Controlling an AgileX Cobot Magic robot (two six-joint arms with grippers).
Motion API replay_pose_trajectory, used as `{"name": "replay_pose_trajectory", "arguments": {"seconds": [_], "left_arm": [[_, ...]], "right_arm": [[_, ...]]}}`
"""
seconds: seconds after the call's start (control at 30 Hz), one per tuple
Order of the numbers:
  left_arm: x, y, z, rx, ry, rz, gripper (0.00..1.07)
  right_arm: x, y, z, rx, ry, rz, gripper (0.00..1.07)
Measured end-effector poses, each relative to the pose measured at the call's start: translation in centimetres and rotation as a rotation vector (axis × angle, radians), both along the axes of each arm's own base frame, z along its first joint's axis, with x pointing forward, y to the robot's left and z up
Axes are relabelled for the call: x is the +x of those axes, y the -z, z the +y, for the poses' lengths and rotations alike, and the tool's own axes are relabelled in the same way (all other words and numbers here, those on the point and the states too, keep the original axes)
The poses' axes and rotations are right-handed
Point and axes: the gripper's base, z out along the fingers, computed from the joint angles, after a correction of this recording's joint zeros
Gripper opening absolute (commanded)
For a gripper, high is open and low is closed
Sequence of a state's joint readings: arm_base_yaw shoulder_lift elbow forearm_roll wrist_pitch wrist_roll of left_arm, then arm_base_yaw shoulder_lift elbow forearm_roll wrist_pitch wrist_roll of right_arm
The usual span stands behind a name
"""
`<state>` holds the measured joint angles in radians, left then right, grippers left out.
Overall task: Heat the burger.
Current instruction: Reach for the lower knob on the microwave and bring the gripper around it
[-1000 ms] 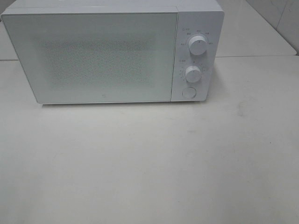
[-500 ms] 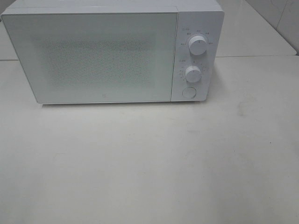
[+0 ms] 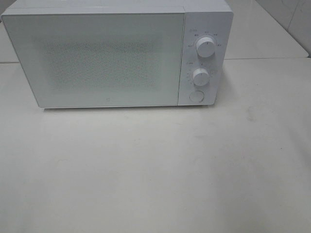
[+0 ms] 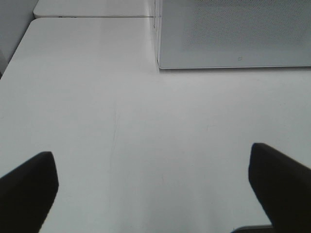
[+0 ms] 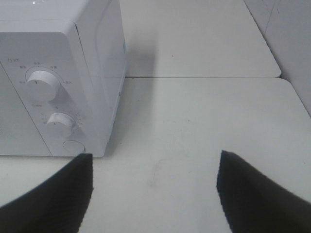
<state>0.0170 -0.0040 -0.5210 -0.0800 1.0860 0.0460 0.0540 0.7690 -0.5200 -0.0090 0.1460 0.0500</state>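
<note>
On the bench (image 3: 155, 170) the microwave (image 3: 107, 58) stands shut, no burger in sight (inside, perhaps; I cannot tell); left hand (image 4: 150, 162) and right hand (image 5: 155, 160) gape empty — heating either unstarted or nearly done

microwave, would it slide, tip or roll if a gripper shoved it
Probably heavy: the microwave is a wide box sitting flat on the table, so rolling or tipping seems unlikely. The table looks smooth, so a firm push might slide it. Its casing looks rigid.

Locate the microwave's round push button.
In the exterior high view the round button sits low on the right end of the microwave, directly below the lower knob.
</note>
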Motion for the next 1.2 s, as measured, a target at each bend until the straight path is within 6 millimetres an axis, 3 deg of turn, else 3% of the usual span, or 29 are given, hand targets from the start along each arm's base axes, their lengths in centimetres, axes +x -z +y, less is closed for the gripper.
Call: {"name": "replay_pose_trajectory", "arguments": {"seconds": [0.33, 0.87, 1.2], "left_arm": [[0.0, 0.0, 0.0, 0.0, 0.0, 0.0, 1.0], [0.0, 0.0, 0.0, 0.0, 0.0, 0.0, 1.0], [0.0, 0.0, 0.0, 0.0, 0.0, 0.0, 1.0]], "right_arm": [[2.0, 1.1, 0.1, 0.004, -0.002, -0.064, 0.7], [4.2, 6.4, 0.1, 0.049, 0.031, -0.182, 0.7], [4.3, 9.4, 2.7, 0.015, -0.021, -0.229, 0.7]]}}
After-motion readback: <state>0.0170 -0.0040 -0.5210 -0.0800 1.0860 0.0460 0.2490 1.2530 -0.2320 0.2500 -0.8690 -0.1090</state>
